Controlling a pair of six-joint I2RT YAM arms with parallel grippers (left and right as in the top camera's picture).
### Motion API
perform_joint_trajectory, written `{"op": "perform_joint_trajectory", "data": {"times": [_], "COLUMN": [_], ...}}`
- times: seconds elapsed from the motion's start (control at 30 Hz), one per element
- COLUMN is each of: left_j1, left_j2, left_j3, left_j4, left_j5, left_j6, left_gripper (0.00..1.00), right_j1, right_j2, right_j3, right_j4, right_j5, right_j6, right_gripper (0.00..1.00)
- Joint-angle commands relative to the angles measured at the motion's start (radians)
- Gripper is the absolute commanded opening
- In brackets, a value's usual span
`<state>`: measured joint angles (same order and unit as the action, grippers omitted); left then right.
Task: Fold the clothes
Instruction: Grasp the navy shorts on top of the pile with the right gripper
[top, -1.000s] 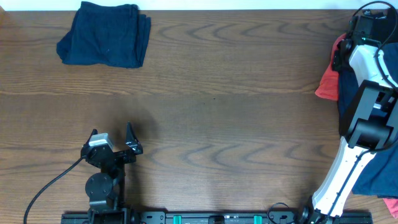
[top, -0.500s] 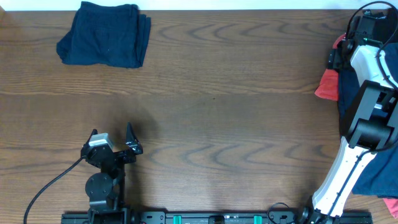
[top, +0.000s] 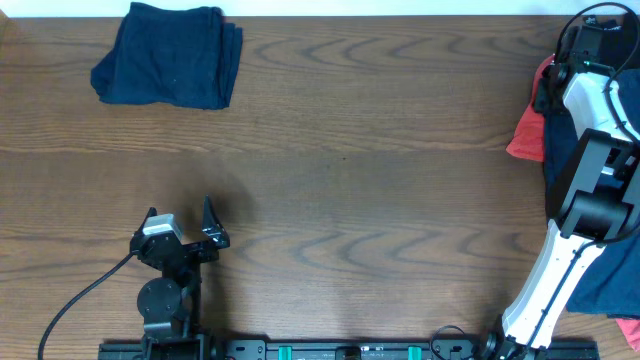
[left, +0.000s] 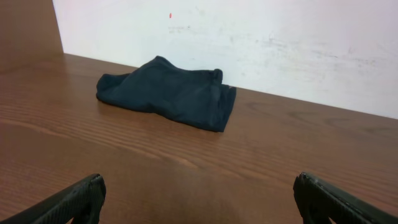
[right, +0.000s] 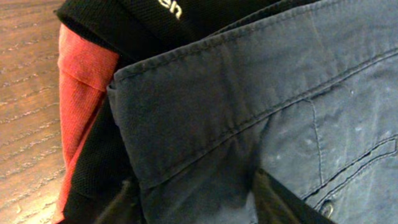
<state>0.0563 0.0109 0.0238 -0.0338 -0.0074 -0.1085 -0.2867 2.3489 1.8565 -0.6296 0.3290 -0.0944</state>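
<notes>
A folded navy garment (top: 170, 55) lies at the table's far left; it also shows in the left wrist view (left: 168, 93) by the white wall. My left gripper (top: 180, 212) is open and empty at the near left, over bare wood (left: 199, 199). My right gripper (top: 543, 95) is at the clothes pile on the table's right edge. In the right wrist view its fingers (right: 196, 196) are closing on a fold of a dark blue denim garment (right: 261, 93) just under its waistband. A red garment (right: 81, 81) and a black garment (right: 155, 18) lie under the denim.
The pile hangs over the right table edge, with red cloth (top: 525, 140) and more dark blue cloth (top: 610, 275) lower down. The brown wooden table (top: 350, 160) stretches between the two arms. A black cable (top: 70, 300) trails from the left gripper.
My right wrist shifted slightly at the pile and came back. The left arm and the folded navy garment have not moved.
</notes>
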Motion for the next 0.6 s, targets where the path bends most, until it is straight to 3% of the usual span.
{"op": "perform_joint_trajectory", "data": {"times": [0.0,0.13,0.33,0.57], "left_j1": [0.003,0.003,0.003,0.003], "left_j2": [-0.007,-0.007,-0.007,-0.007], "left_j3": [-0.020,-0.020,-0.020,-0.020], "left_j4": [-0.037,-0.037,-0.037,-0.037], "left_j5": [-0.024,-0.024,-0.024,-0.024], "left_j6": [-0.009,-0.009,-0.009,-0.009], "left_gripper": [0.98,0.98,0.98,0.98], "right_j1": [-0.005,-0.005,-0.005,-0.001], "right_j2": [0.010,0.010,0.010,-0.008], "right_j3": [-0.007,-0.007,-0.007,-0.007], "right_j4": [-0.002,-0.002,-0.002,-0.026], "right_j5": [0.011,0.011,0.012,0.017], "right_j6": [0.003,0.003,0.026,0.144], "right_gripper": [0.47,0.35,0.01,0.01]}}
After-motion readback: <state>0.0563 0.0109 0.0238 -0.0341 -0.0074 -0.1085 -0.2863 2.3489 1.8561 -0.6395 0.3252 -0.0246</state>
